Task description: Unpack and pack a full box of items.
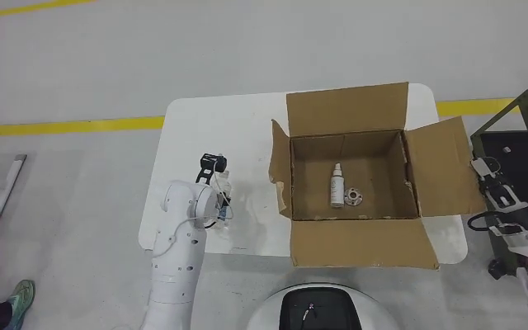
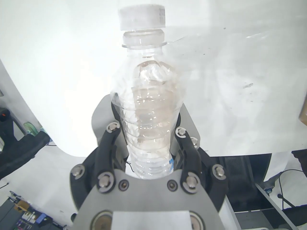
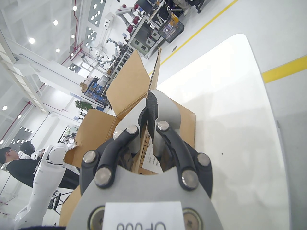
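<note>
My left gripper (image 2: 147,111) is shut on a clear plastic water bottle (image 2: 148,84) with a white cap, held around its ribbed body over the white table (image 2: 227,72). From above, that gripper (image 1: 219,172) sits over the table's left part, apart from the open cardboard box (image 1: 355,111). Inside the box lie a white spray bottle (image 1: 337,185) and a small round metal part (image 1: 354,197). My right gripper (image 3: 150,96) is shut, its fingertips pinching the edge of a box flap (image 3: 156,68) seen edge-on.
The box (image 3: 100,123) takes up the right half of the table (image 1: 214,124), all four flaps spread outward. A cart with cables (image 1: 499,198) stands just off the table's right side. Bare table lies left of the box.
</note>
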Robot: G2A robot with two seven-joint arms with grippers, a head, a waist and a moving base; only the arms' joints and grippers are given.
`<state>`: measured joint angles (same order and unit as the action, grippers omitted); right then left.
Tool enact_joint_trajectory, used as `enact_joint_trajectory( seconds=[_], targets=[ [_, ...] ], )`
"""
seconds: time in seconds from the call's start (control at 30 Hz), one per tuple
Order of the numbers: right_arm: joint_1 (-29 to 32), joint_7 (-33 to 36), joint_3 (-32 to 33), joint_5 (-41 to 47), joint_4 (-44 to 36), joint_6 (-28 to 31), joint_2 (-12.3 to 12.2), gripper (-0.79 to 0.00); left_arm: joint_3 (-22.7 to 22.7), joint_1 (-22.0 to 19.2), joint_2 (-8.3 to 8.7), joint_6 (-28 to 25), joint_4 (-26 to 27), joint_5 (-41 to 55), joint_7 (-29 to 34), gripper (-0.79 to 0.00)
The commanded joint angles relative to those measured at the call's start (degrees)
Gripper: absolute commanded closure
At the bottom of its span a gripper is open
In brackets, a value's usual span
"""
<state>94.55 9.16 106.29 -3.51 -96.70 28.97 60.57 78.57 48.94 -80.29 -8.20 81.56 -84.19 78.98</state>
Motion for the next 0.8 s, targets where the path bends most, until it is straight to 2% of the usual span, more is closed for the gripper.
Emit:
enact_joint_trajectory(
  seconds=[0.0,0.23,0.3,0.33,0.37,0.43,0.47,0.5,0.57,0.63,0.67,0.77],
  targets=[
    [0.11,0.22,0.23,0.04,0.03,0.15,0.04,0.000,0.86,-0.50,0.07,1.56,-1.22,0.52,-0.31,0.000],
    [0.60,1.32,-0.09,-0.49,-0.33,0.61,0.27,0.000,1.13,-2.99,0.04,5.34,-6.25,1.24,-0.91,0.000],
    [0.82,1.59,-0.39,-0.69,-0.50,0.69,0.36,0.000,0.68,-3.60,-0.01,5.78,-7.29,1.20,-1.32,-0.071],
    [0.96,1.73,-0.60,-0.78,-0.67,0.75,0.41,0.000,0.55,-3.81,-0.05,6.11,-7.69,1.55,-1.43,-0.080],
    [1.08,1.80,-0.75,-0.91,-0.82,0.85,0.45,0.000,0.27,-3.98,-0.08,6.19,-7.99,1.58,-1.53,-0.151],
    [1.28,2.10,-1.05,-1.04,-0.98,0.95,0.53,0.000,-0.37,-4.16,-0.11,6.12,-8.39,1.26,-1.81,-0.234],
    [1.29,2.14,-1.14,-1.08,-1.00,0.92,0.57,0.000,-0.64,-4.21,-0.13,6.00,-8.54,1.32,-1.93,-0.249],
    [1.27,2.21,-1.16,-1.25,-0.98,0.94,0.59,0.000,-0.86,-4.26,-0.12,6.00,-8.75,1.10,-2.00,-0.351],
    [1.15,2.30,-1.23,-1.33,-0.86,0.93,0.65,0.000,-1.36,-4.29,-0.14,5.98,-9.09,0.83,-2.14,-0.434],
    [0.94,2.52,-1.13,-1.43,-0.74,0.89,0.68,0.000,-2.01,-4.27,-0.11,5.69,-9.13,-0.11,-2.07,-0.631],
    [0.78,2.66,-1.03,-1.49,-0.65,0.83,0.68,0.000,-2.09,-4.18,-0.14,5.78,-9.19,0.30,-2.03,-0.785],
    [0.29,3.17,-0.69,-1.48,-0.48,0.69,0.69,0.000,-2.31,-4.23,-0.15,5.98,-9.23,0.73,-1.66,-0.785]
  ],
)
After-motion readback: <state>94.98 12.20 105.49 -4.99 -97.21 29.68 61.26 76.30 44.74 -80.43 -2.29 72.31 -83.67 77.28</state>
